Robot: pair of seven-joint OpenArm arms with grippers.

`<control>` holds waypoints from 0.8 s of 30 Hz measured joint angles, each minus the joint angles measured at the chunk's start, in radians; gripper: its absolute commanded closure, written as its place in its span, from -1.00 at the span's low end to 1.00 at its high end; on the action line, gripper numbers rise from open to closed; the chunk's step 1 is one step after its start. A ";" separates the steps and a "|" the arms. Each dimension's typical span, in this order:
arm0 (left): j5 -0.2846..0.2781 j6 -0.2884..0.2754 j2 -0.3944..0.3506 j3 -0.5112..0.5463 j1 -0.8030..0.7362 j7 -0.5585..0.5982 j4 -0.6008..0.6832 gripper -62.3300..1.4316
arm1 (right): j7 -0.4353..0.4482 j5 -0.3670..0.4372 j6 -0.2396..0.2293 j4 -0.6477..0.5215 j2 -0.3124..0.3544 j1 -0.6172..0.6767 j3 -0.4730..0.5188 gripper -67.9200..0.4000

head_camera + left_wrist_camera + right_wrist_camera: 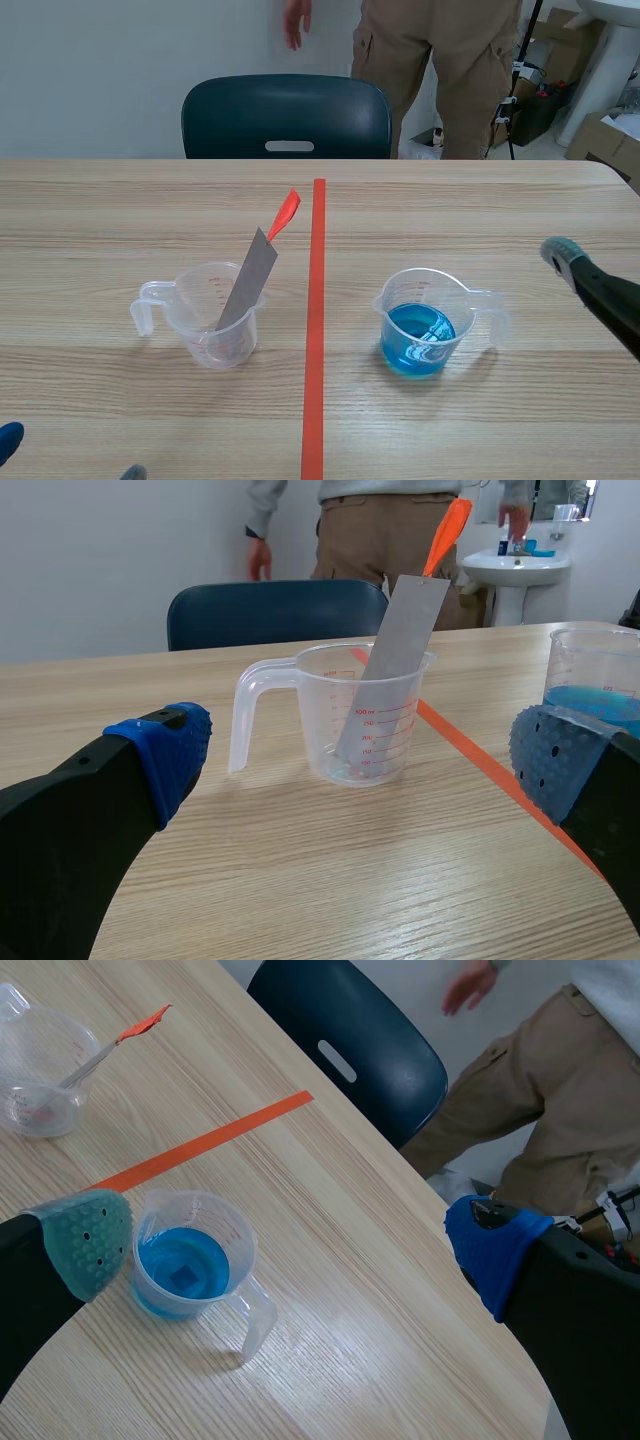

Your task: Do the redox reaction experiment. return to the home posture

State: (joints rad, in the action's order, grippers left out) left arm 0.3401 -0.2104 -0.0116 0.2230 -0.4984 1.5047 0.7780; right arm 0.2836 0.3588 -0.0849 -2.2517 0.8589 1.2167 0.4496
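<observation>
A clear measuring cup (212, 315) left of the tape line holds a grey metal strip (247, 281) with an orange tab, leaning up and right. A second clear cup (424, 322) right of the line holds blue liquid. My left gripper (350, 770) is open near the table's front edge, low, with the strip cup (360, 715) ahead between its fingers and apart from them. My right gripper (290, 1235) is open, raised over the table's right side, the blue-liquid cup (190, 1260) below by its left finger. In the scene view only a right fingertip (562, 253) and left pad tips (8, 440) show.
A dark blue chair (286, 117) stands at the table's far edge. A person in tan trousers (440, 60) stands behind it, a hand (295, 22) hanging near the chair. Boxes and a white basin are at the back right.
</observation>
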 measured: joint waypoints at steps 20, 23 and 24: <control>0.000 0.000 0.000 0.000 0.000 0.000 0.000 -1.00 | -0.005 0.072 0.001 0.000 -0.046 -0.196 0.000 -1.00; 0.000 0.000 -0.001 0.000 0.000 0.000 0.003 -1.00 | -0.030 0.072 -0.001 0.000 -0.084 -0.246 0.000 -1.00; 0.000 0.000 -0.004 0.000 0.000 0.000 0.010 -1.00 | -0.032 0.072 -0.001 0.000 -0.096 -0.261 0.000 -1.00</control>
State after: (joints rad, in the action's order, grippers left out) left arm 0.3405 -0.2104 -0.0154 0.2230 -0.4988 1.5043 0.7876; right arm 0.2520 0.4305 -0.0860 -2.2517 0.7631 0.9558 0.4496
